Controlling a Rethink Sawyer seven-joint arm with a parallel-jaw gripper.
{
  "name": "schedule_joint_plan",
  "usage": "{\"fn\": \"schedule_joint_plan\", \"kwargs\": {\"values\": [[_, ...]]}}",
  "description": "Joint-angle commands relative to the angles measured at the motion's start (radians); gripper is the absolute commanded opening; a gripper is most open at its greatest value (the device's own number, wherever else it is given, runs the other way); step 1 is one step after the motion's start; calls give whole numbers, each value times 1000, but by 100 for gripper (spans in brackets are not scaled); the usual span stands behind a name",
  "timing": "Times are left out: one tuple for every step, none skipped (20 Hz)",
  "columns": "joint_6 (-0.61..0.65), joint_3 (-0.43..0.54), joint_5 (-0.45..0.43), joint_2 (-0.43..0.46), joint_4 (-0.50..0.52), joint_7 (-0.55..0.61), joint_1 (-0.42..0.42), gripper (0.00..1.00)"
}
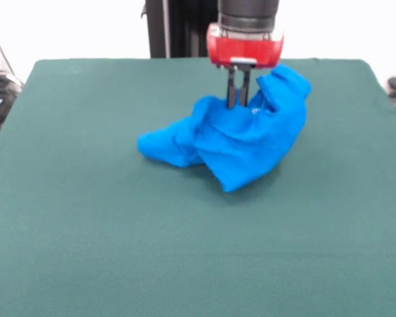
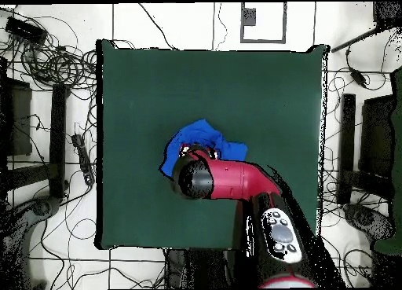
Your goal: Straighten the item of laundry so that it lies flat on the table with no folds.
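Observation:
The item of laundry [image 1: 241, 142] is a bright blue shirt, bunched in a crumpled heap on the green table [image 1: 86, 211], right of centre towards the far side. One lobe trails to the left and a raised fold stands at the upper right. My gripper [image 1: 237, 102] comes straight down into the top of the heap, its two dark fingers [image 1: 230, 89] close together and pinching the cloth. In the overhead view the red arm's wrist [image 2: 194, 177] covers the gripper and part of the item of laundry [image 2: 196, 139], which lies left of centre on the table [image 2: 259, 90].
The arm [image 2: 243, 181] reaches in over the table from the lower right in the overhead view. Cables and stands [image 2: 55, 59] lie on the floor around the table. Green cloth surrounds the shirt on all sides.

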Motion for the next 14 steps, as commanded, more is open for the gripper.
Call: {"fn": "schedule_joint_plan", "kwargs": {"values": [[128,123,67,-54,68,100,-5,0],[133,123,69,-57,67,98,-5,0],[138,123,71,-60,66,96,-4,0],[143,123,73,-62,65,94,-4,0],[148,124,76,-65,66,93,-4,0],[151,124,78,-67,68,93,-5,0],[155,124,78,-70,67,91,-5,0],[157,124,78,-70,66,89,-6,0],[158,125,77,-70,64,86,-8,0],[158,124,76,-69,62,86,-9,0],[159,124,74,-65,56,83,-11,0],[162,123,70,-60,46,77,-14,0],[168,126,67,-54,34,66,-21,0],[180,124,64,-53,22,58,-24,0]]}}
